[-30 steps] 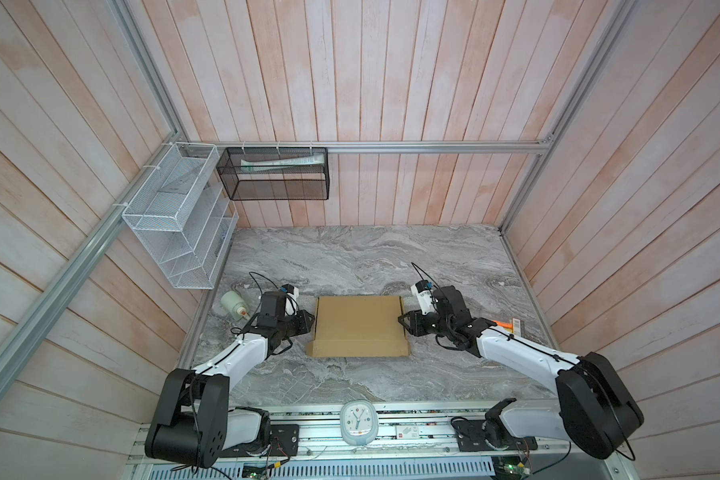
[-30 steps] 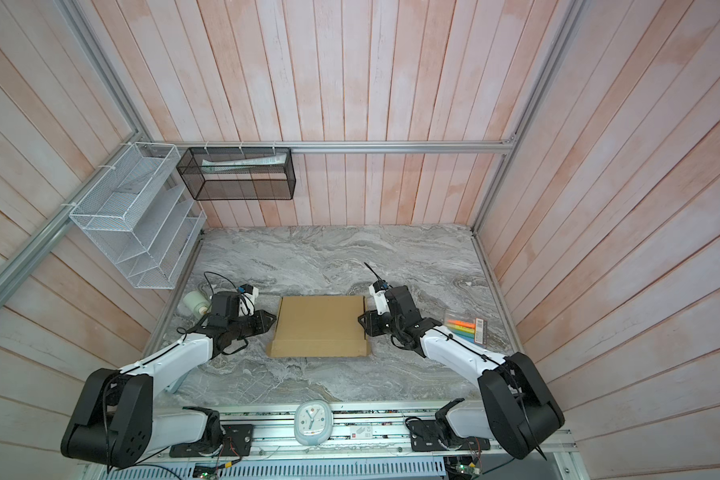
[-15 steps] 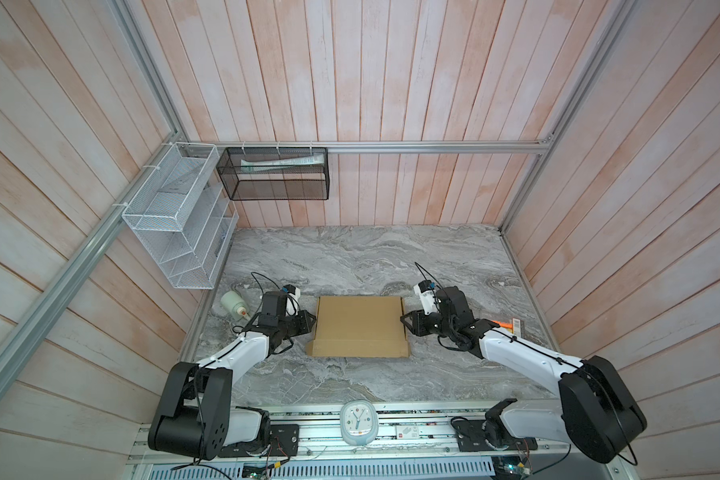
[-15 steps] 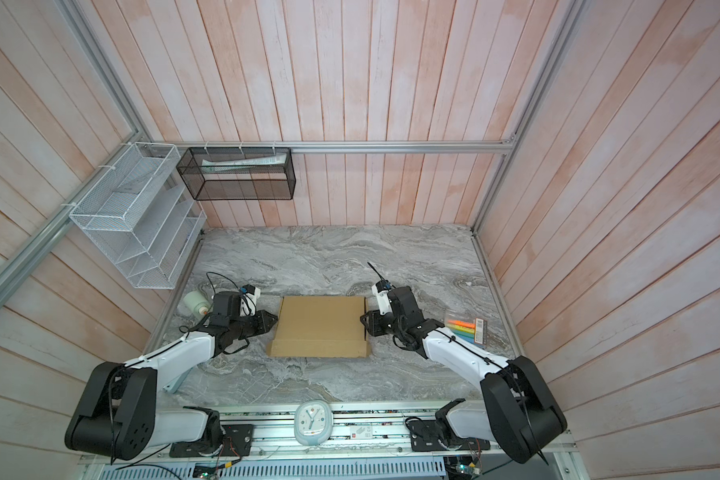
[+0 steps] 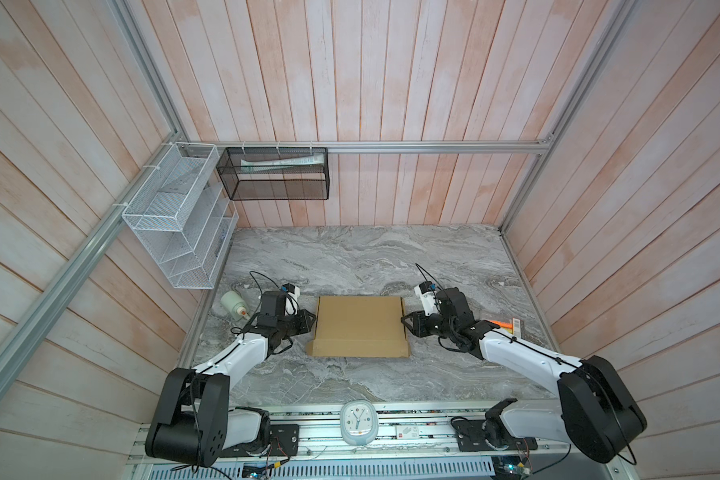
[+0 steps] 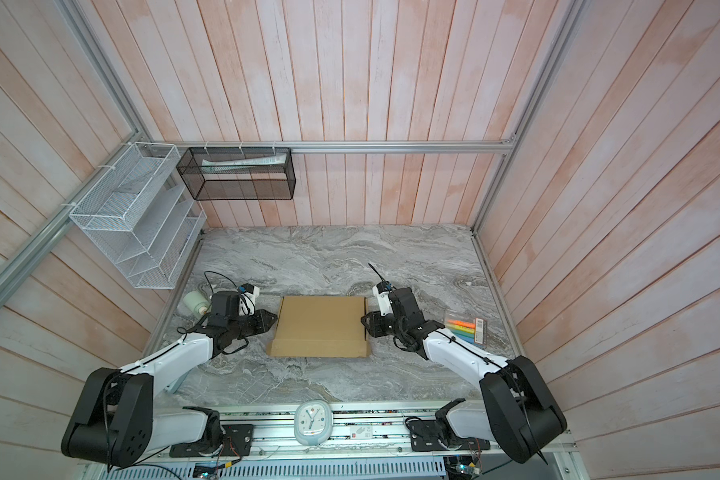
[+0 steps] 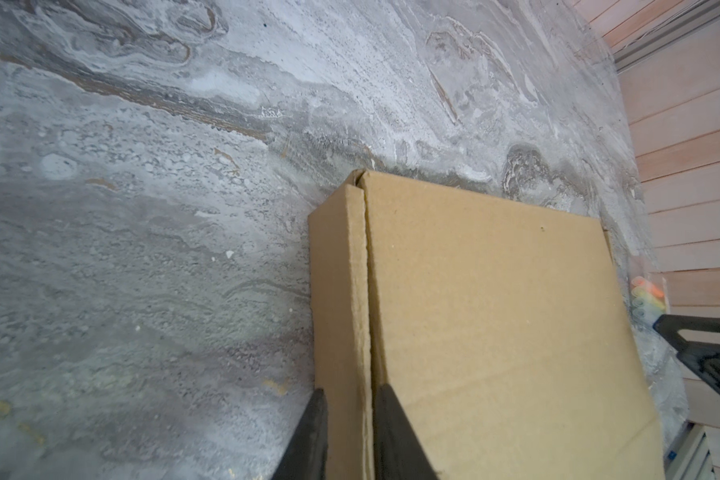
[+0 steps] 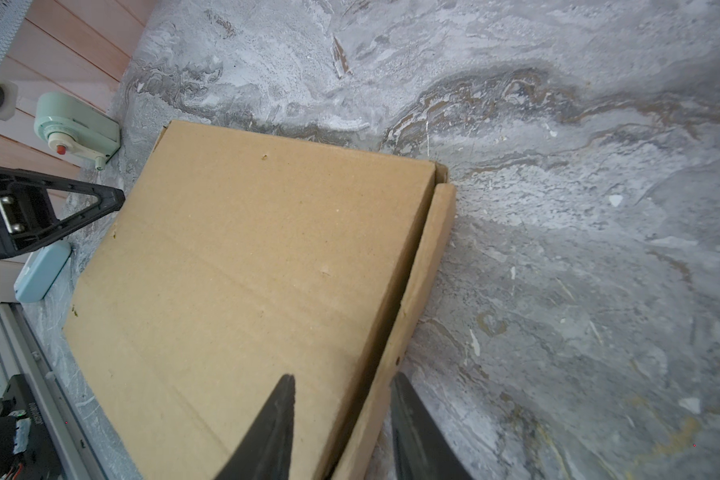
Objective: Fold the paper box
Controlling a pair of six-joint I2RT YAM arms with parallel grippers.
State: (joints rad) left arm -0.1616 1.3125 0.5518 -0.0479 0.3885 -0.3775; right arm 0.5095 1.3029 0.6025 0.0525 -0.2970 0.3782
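The paper box (image 5: 360,326) (image 6: 323,326) lies shut and flat in the middle of the marble table, a shallow brown cardboard mailer. My left gripper (image 5: 310,326) (image 7: 348,392) is at its left edge. Its fingers stand a little apart on either side of the upright side wall (image 7: 339,291), so it is not shut on that wall. My right gripper (image 5: 406,326) (image 8: 341,376) is at the right edge, jaws apart. One finger (image 8: 281,399) hangs over the lid (image 8: 246,270) and the other finger (image 8: 400,395) is against the outer side wall (image 8: 429,257). A small tab (image 5: 310,347) sticks out at the front left corner.
A white bottle (image 5: 233,305) lies by the left wall behind my left arm. A pack of coloured markers (image 6: 464,328) sits right of my right arm. A clock (image 5: 357,422) stands at the front rail. A white wire shelf (image 5: 175,220) and a black mesh basket (image 5: 275,174) hang on the walls.
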